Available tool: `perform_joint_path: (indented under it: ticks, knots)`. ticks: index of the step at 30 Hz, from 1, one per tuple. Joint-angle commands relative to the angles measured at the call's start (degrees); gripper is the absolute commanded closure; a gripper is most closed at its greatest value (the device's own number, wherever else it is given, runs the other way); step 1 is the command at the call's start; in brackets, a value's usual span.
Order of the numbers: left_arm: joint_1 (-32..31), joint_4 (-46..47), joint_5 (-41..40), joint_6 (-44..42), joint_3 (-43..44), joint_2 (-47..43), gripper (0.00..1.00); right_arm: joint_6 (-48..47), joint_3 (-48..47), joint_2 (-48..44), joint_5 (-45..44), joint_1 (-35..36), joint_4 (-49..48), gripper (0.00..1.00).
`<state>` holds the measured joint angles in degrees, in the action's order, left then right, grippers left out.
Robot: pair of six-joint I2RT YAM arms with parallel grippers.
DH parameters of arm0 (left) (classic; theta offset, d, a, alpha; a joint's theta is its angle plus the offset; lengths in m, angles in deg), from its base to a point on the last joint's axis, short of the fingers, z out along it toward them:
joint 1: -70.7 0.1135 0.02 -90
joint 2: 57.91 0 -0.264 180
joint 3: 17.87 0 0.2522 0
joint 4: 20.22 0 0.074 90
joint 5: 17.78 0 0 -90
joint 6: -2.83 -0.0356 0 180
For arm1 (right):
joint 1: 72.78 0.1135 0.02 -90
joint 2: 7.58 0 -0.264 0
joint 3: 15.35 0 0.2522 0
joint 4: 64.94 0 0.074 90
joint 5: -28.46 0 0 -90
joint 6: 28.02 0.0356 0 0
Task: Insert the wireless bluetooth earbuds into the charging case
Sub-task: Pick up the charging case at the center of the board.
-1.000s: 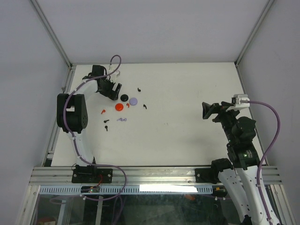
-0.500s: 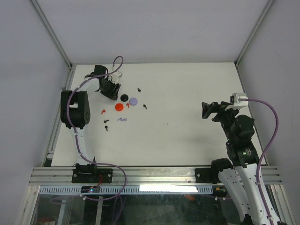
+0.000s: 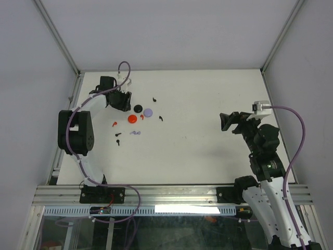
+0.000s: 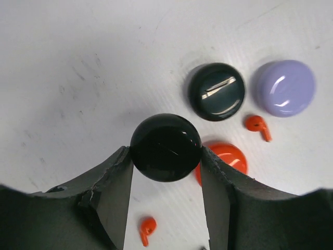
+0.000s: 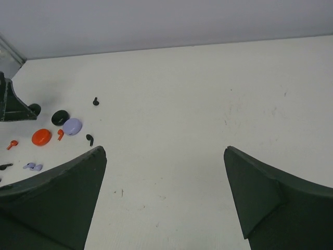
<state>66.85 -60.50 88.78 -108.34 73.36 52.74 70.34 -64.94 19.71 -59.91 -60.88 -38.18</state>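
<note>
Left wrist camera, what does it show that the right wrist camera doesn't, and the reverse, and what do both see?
Only the left wrist: a close look at the left hand clamped on a black case; the right wrist catches just that hand's edge.
Only the right wrist: the open right hand, black buds, purple buds and the back wall.
Both: a second black case, the purple case, the red case and two red buds.

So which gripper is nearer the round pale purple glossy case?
Left. The left gripper, shut on a round black case, is close beside the round pale purple case; the right gripper hangs open far across the table.
</note>
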Motion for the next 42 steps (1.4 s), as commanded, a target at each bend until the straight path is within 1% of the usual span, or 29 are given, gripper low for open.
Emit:
perform_joint_path:
  ticks: [1, 3, 8, 10, 13, 15, 20, 23, 28, 31, 33, 36, 39, 42]
  knots:
    - [-1.91, 12.35, 0.56, 9.91, -5.57, -12.29, 0.62, 2.80, -2.09, 2.57, 2.47, 0.32, -2.10, 0.01]
    - [-3.64, 14.74, -2.20, 14.06, -8.22, -15.60, 0.62, 3.45, -3.38, 3.85, 3.95, 0.36, -0.58, 0.01]
    - [-9.65, 20.08, -5.94, 24.58, -12.98, -21.45, 0.61, 3.80, -5.88, 8.76, 10.17, 0.32, 0.71, 0.01]
    - [-11.76, 22.36, -9.38, 30.54, -14.85, -23.00, 0.61, 4.30, -6.09, 10.71, 13.72, 0.33, -0.76, 0.01]
    - [-15.07, 27.53, -10.74, 36.44, -19.48, -26.18, 0.61, 5.73, -6.20, 13.42, 19.41, 0.40, -4.28, 0.01]
    - [-18.01, 31.34, -12.14, 37.29, -22.39, -28.21, 0.61, 7.11, -6.99, 15.88, 22.15, 0.40, -6.09, 0.01]
    - [-25.48, 37.17, -16.92, 38.04, -26.31, -33.76, 0.61, 9.79, -10.19, 22.38, 27.76, 1.36, -7.70, 0.01]
    - [-28.67, 39.92, -20.59, 38.01, -28.56, -36.16, 0.61, 11.08, -11.87, 25.63, 28.78, 2.77, -7.72, 0.02]
    - [-32.87, 48.44, -23.71, 40.56, -33.51, -38.88, 0.61, 12.82, -13.81, 30.28, 27.99, 6.58, -8.82, 0.07]
    - [-34.52, 52.59, -24.78, 45.29, -35.74, -39.42, 0.62, 13.76, -12.51, 31.85, 26.41, 9.54, -14.48, 0.09]
    - [-35.79, 55.35, -24.96, 46.66, -36.94, -39.67, 0.62, 14.64, -10.98, 32.14, 24.83, 11.08, -18.83, 0.09]
    - [-39.76, 57.65, -27.88, 41.88, -37.88, -39.10, 0.61, 15.71, -12.62, 34.14, 24.82, 12.07, -19.75, 0.09]
    - [-41.49, 58.57, -28.63, 39.90, -38.40, -38.85, 0.60, 14.59, -17.69, 37.21, 25.19, 13.38, -15.24, 0.13]
    - [-43.06, 58.87, -29.28, 38.05, -38.16, -38.40, 0.60, 12.89, -20.48, 39.56, 25.87, 15.63, -12.32, 0.15]
